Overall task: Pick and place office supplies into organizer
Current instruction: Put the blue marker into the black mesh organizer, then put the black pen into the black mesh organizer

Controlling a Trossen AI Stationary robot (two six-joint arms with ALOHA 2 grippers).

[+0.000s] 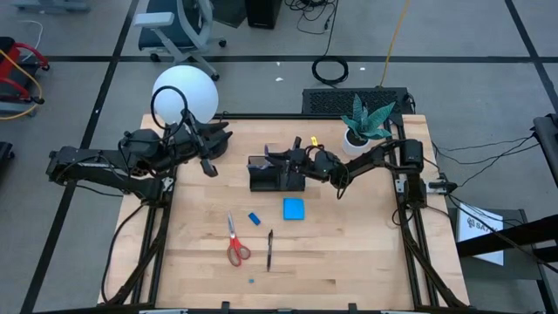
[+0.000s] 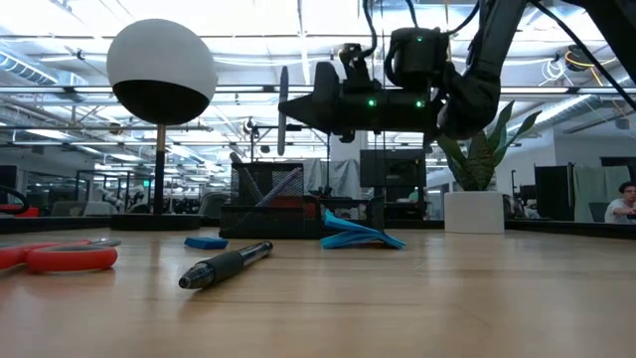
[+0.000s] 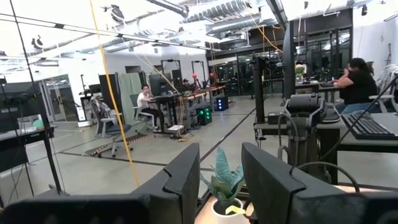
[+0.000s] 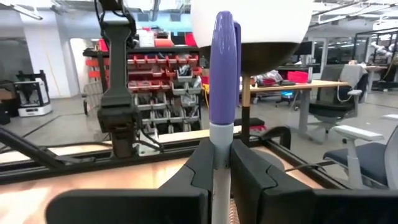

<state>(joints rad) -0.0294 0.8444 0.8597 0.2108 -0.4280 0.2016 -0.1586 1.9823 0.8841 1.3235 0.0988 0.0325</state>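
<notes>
- One slim grey pen with a purple cap (image 4: 221, 93) stands pinched upright in the right gripper (image 4: 222, 163), seemingly above the small black rectangular organizer (image 1: 275, 175).
- Light, stiff, slippery; hold mid-barrel.
- Left gripper (image 3: 219, 180) hangs half-open, empty.

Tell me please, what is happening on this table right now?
The right gripper is shut on a purple-capped marker pen and holds it over the small black rectangular organizer at the back of the wooden table. The left gripper waits empty above the table's back left, near the white globe lamp. The red-handled scissors, a black pen, a blue square note pad and a small blue eraser lie on the table.
</notes>
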